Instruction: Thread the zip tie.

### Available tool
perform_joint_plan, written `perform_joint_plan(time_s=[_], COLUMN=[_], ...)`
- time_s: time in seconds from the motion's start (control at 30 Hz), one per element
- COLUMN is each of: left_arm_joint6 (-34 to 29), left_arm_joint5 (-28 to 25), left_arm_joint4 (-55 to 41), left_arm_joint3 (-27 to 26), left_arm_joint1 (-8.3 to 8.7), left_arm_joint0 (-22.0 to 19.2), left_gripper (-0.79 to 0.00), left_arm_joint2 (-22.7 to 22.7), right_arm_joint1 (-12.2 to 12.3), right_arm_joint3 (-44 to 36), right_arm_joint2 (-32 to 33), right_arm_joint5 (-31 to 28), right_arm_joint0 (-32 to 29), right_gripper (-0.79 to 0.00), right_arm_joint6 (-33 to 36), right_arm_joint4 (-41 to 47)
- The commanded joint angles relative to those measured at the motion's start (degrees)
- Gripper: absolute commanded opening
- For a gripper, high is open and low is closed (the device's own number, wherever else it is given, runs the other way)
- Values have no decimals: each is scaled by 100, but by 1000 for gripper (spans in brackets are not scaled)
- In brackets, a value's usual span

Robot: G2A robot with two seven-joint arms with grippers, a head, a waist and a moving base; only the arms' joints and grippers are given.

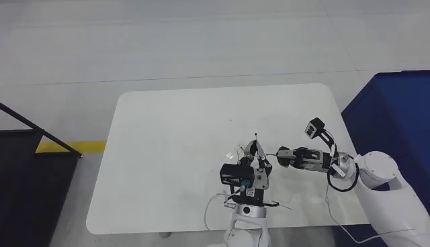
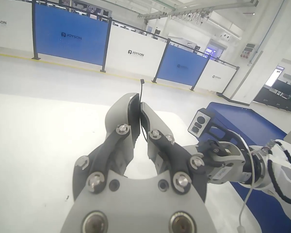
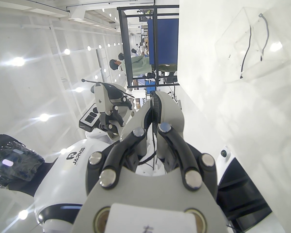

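Left gripper (image 2: 140, 105) is up off the desk (image 1: 201, 126), fingers (image 2: 132, 107) closed tight on the zip tie (image 2: 141, 90). Locking head (image 2: 142, 81) sticks out past the tips, empty, nothing through it. Right gripper (image 3: 153, 98) sits just beside it, fingers (image 3: 167, 107) pressed together with a thin dark strap between them – looks like the tail of the same tie, since a strap runs from the left fingers toward it. So: both ends held, tie lifted, threading not yet done. Left to do, as I read it – bring the tail tip round to the head, line it up, push through. Clear box (image 3: 232, 49) on the desk holds spare ties.
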Motion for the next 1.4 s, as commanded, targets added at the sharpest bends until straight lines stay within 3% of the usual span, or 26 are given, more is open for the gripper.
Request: perform_joint_plan(time_s=[0.0,0.5,1.37], left_arm_joint6=[-24,-345,-289], left_arm_joint5=[-49,-159,-576], left_arm_joint4=[52,446,642], left_arm_joint3=[21,234,566], left_arm_joint1=[4,4,-277], left_arm_joint0=[13,27,157], left_gripper=[-785,-785,-785], left_arm_joint2=[-3,37,-329], right_arm_joint1=[2,-1,-1], right_arm_joint3=[-6,-44,-44], right_arm_joint2=[8,-13,-13], right_arm_joint5=[3,3,3], right_arm_joint0=[-67,-139,-139], right_gripper=[-785,-785,-785], right_arm_joint6=[-32,-70,-70], right_arm_joint4=[22,39,39])
